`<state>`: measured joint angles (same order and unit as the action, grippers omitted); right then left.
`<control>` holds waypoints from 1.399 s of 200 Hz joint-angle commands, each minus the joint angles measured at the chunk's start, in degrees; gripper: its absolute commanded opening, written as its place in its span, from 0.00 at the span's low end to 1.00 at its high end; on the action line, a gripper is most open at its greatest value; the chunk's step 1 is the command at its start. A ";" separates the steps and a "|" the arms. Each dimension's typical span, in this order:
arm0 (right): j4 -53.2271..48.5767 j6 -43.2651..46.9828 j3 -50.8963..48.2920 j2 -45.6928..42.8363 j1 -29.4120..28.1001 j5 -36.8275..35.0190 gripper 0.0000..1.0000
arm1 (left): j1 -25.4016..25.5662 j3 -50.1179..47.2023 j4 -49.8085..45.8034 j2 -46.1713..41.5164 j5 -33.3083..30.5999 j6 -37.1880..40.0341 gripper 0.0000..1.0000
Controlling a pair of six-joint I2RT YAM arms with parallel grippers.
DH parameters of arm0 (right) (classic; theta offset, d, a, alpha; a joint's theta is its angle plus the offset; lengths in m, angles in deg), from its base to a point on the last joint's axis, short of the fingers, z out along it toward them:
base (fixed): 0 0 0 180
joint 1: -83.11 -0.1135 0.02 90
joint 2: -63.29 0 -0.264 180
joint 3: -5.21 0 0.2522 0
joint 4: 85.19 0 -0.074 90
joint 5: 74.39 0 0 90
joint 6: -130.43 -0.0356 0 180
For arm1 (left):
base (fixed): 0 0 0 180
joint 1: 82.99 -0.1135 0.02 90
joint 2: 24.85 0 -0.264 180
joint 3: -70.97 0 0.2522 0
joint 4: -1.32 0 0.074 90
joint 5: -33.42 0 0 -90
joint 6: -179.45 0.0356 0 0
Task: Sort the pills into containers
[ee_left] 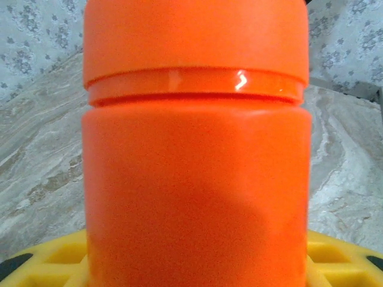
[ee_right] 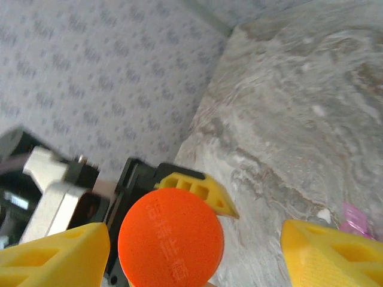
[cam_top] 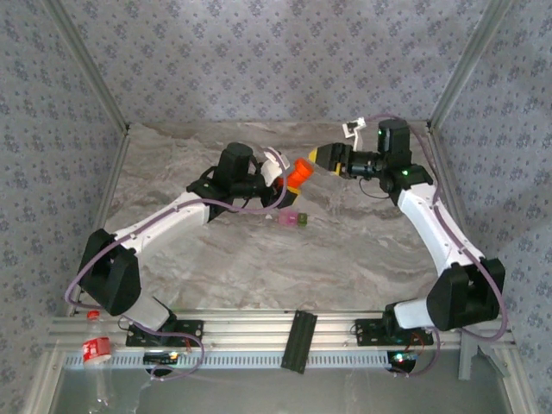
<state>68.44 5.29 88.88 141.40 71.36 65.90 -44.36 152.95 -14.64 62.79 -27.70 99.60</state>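
Orange bottle (ee_left: 197,179): close against the left wrist camera, side on, cap (ee_left: 194,39) fitted, with a glossy ring below the cap.
Left pincer (cam_top: 287,184): closed partway onto the bottle's body and gripping it, with yellow fingers (ee_left: 45,260) on either side of its base.
Right pincer (cam_top: 317,156): jaws wide apart and holding nothing. It sits at 2 o'clock of the bottle in the top view, facing the cap end.
Right pincer fingers (ee_right: 57,251): one at 8 o'clock of the cap's round face and just beside it, contact not discernible. The other is at 4 o'clock, well apart from it.
Containers (cam_top: 293,220): one joined pair lying on the bench (cam_top: 362,250) at 6 o'clock of the bottle and near it, apart from both pincers. The pink compartment is at 9 o'clock, the olive-green at 3 o'clock.
Count: bottle, one; cap, one; compartments, two; arms, two; pincers, two.
Top view: both arms reaching toward the bench's middle, and the whole pair of compartments.
Right wrist view: the cap end-on with raised lettering, and a pink edge at 4 o'clock.
Left wrist view: the bottle's side wall.
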 commanded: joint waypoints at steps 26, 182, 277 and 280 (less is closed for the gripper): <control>-3.65 -13.57 -0.26 -3.51 -2.89 -14.19 0.76 | -0.09 0.31 1.19 -2.43 -3.72 3.13 0.00; -2.42 -12.10 3.30 2.04 -10.95 -15.05 0.54 | -0.08 0.24 0.79 -2.37 -3.26 2.84 0.00; 15.23 8.40 -4.22 3.05 -4.01 8.65 0.44 | -0.90 -0.64 2.93 -3.96 3.97 -1.90 0.00; 15.10 8.57 -4.06 3.35 -3.80 9.36 0.44 | -0.90 -0.68 2.98 -4.02 4.31 -2.17 0.00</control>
<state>77.62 4.26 85.21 143.30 65.24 65.11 -44.64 152.78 -15.17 62.48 -29.27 100.26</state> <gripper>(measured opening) 0.482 0.537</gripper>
